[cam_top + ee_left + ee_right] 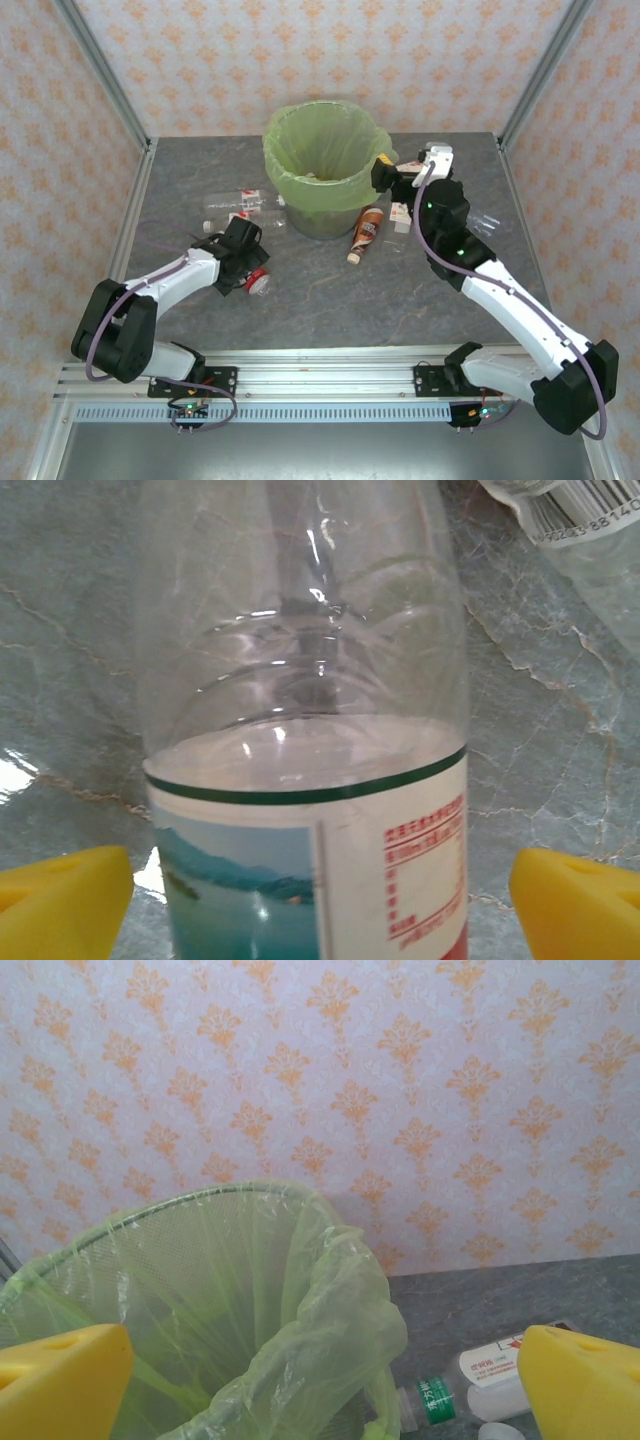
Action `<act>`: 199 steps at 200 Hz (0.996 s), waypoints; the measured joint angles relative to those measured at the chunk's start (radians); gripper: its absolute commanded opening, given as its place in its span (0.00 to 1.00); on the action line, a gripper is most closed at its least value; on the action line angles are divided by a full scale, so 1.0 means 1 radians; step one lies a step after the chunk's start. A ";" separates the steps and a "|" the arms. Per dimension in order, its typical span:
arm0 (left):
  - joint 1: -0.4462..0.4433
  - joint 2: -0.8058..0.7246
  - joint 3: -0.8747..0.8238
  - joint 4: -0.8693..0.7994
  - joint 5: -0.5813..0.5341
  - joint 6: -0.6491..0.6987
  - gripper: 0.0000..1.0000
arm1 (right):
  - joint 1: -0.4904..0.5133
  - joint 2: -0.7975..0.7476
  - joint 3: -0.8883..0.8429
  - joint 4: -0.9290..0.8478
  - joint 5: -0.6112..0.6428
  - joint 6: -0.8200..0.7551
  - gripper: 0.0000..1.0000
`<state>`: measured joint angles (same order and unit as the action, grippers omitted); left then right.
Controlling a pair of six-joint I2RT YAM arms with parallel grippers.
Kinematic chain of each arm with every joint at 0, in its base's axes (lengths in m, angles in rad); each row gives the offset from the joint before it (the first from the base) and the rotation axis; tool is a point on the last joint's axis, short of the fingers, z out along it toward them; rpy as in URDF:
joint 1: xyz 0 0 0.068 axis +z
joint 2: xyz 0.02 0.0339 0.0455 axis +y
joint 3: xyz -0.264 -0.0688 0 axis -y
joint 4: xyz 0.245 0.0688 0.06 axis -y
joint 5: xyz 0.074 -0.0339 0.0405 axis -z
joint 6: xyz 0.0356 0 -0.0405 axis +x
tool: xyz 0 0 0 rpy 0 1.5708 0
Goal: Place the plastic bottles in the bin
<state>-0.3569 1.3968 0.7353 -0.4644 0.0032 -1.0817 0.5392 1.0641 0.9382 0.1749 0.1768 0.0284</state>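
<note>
Grey marbled tabletop, orange-patterned wallpaper all round, and low on that stone the left gripper [320, 900] has its yellow fingertips [62, 905] spread wide, one on either side of a clear bottle [305, 780] lying flat. Neither pad touches it, so nothing is held yet. From overhead a red-and-white end [258, 283] pokes out on the gripper's near side (I take it to be the same bottle). Just beyond, a barcoded bottle [590, 520] lies close by, and more clear bottles [235, 205] are scattered left of the bin [316, 195]. A brown bottle [367, 232] lies against the bin's near right side. The right gripper [320, 1380] hangs at the bin's right rim, jaws apart and empty, with a green-capped bottle [470, 1385] on the table below it. My worry is the grab. The bottle is round, slick and thin-walled, so pads closing off-centre could make it roll or squirt away, perhaps into its barcoded neighbour. A hard squeeze might simply crumple it. Later, the loose green liner sags over the rim, so a bottle released near the edge could catch there and tumble outside. The right arm parks clear of where the left would need to reach.
</note>
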 measured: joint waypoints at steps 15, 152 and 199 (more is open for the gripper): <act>-0.002 0.000 -0.011 0.027 -0.002 -0.004 0.94 | 0.000 -0.014 -0.017 0.000 0.004 0.013 0.99; -0.008 -0.048 -0.154 0.172 -0.058 0.049 0.64 | 0.000 -0.039 -0.026 -0.025 -0.001 0.100 0.99; -0.008 -0.075 -0.158 0.174 -0.066 0.089 0.55 | 0.000 -0.039 -0.026 -0.025 -0.001 0.111 0.99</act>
<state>-0.3649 1.3220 0.5774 -0.2901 -0.0628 -0.9924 0.5392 1.0252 0.9119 0.1501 0.1761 0.1394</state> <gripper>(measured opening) 0.564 0.992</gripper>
